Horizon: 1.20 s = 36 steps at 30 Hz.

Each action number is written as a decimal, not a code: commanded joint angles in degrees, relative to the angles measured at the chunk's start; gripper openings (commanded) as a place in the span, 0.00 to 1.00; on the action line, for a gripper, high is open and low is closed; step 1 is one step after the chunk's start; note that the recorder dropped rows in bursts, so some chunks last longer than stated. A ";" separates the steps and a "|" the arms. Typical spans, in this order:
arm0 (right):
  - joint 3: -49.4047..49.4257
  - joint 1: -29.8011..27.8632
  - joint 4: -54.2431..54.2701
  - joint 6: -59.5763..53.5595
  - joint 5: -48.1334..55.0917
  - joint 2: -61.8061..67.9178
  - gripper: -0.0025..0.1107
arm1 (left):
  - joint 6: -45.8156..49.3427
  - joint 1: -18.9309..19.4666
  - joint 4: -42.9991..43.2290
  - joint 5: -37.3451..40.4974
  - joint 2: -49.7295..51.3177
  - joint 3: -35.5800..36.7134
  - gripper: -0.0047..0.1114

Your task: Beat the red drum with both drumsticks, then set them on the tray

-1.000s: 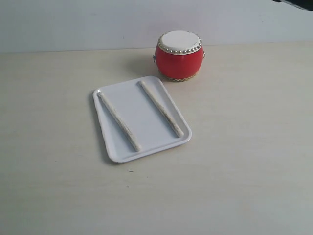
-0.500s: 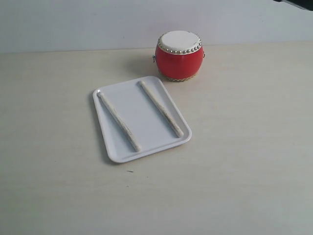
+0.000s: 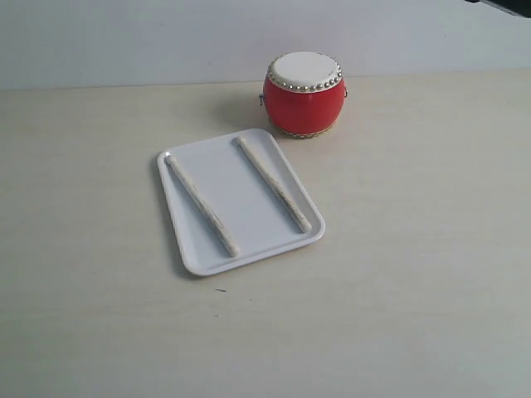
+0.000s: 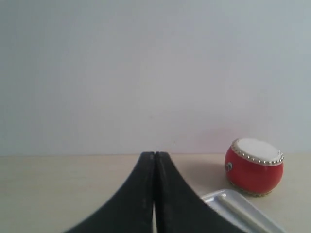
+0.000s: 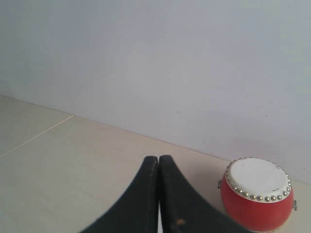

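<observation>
Drumsticks lie apart on the white tray, near the red drum, and nothing has shifted in the last second. Your left gripper and right gripper are clenched empty, so you look finished or unstarted.

red drum upright, drumsticks flat on tray

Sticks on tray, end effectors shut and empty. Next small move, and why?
Probably open the left end effector and right end effector: both are shut and empty, while the left stick and right stick lie free on the tray near the drum. That assumes the drum is unbeaten.
</observation>
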 commanded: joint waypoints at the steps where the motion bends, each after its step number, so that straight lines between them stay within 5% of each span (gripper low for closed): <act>1: 0.09 -0.18 -0.01 -0.12 -0.82 -0.21 0.02 | -19.54 0.15 27.14 2.92 -0.33 0.34 0.04; 3: 0.09 -0.18 -0.01 -0.12 -0.82 -0.21 0.02 | -37.12 0.15 43.54 2.22 -0.33 0.34 0.04; 8: 0.09 -0.18 -0.01 -0.12 -0.82 -0.21 0.02 | -98.25 0.15 92.64 -2.48 -0.33 0.44 0.04; 10: 0.09 -0.18 -0.01 -0.12 -0.82 -0.21 0.02 | -110.46 0.15 102.45 -3.41 -0.59 0.72 0.04; 18: 0.09 -0.18 -0.01 -0.12 -0.82 -0.21 0.02 | -104.29 0.15 101.60 -19.08 -9.73 10.78 0.04; 22: 0.09 -0.18 -0.01 -0.12 -0.82 -0.21 0.02 | -99.19 0.15 94.31 -19.08 -15.57 14.86 0.04; 36: 0.09 -0.18 -0.01 -0.12 -0.82 -0.21 0.02 | -99.43 0.15 94.05 -8.20 -24.11 19.08 0.04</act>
